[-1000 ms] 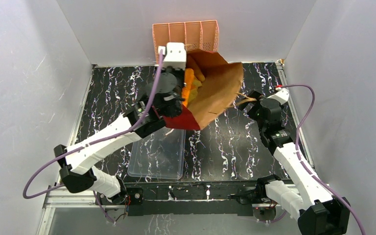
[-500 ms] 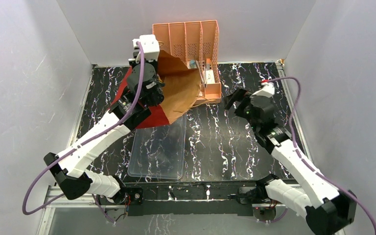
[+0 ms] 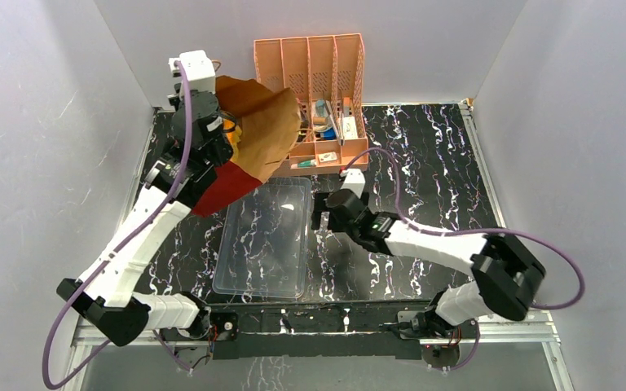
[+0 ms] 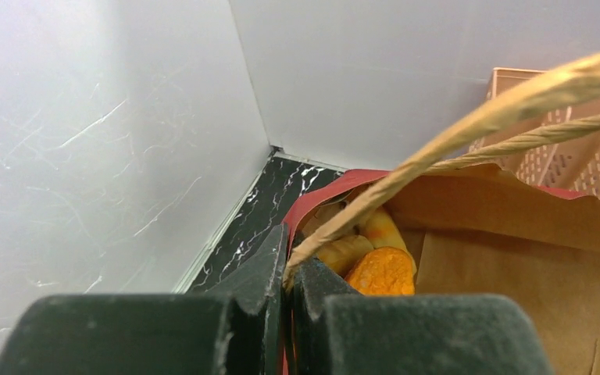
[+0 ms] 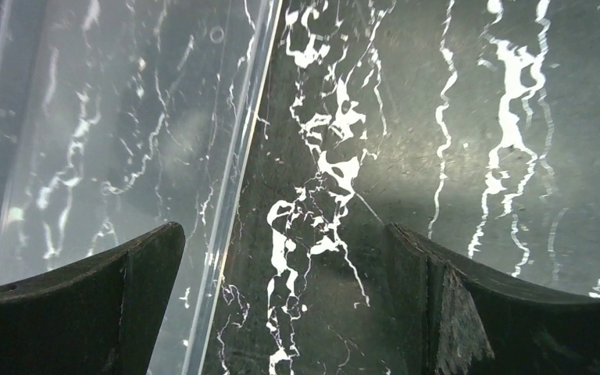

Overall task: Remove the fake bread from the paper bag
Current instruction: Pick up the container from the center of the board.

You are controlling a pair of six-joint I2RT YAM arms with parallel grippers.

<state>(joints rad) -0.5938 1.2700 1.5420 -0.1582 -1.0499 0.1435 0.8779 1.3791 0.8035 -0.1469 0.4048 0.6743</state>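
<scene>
The task looks barely begun: all the fake bread (image 4: 373, 267) that shows sits inside the paper bag (image 3: 266, 127), and no piece can be seen on the clear tray (image 3: 249, 269) or the black table (image 3: 424, 171). The left gripper (image 4: 287, 269) is clamped tight on 1 of the bag's thin handles (image 4: 469, 129), holding the bag lifted and tilted in the upper left of the overhead view, just left of the pink organizer (image 3: 318, 61). Its wrist view looks down into the bag's mouth at an orange piece and 2 golden ones near the red rim. The right gripper (image 5: 281, 301) stands wide open and holds nothing, low over the table at the tray's right edge near the frame's middle. Every piece appears left to remove, by tipping or reaching in.
</scene>
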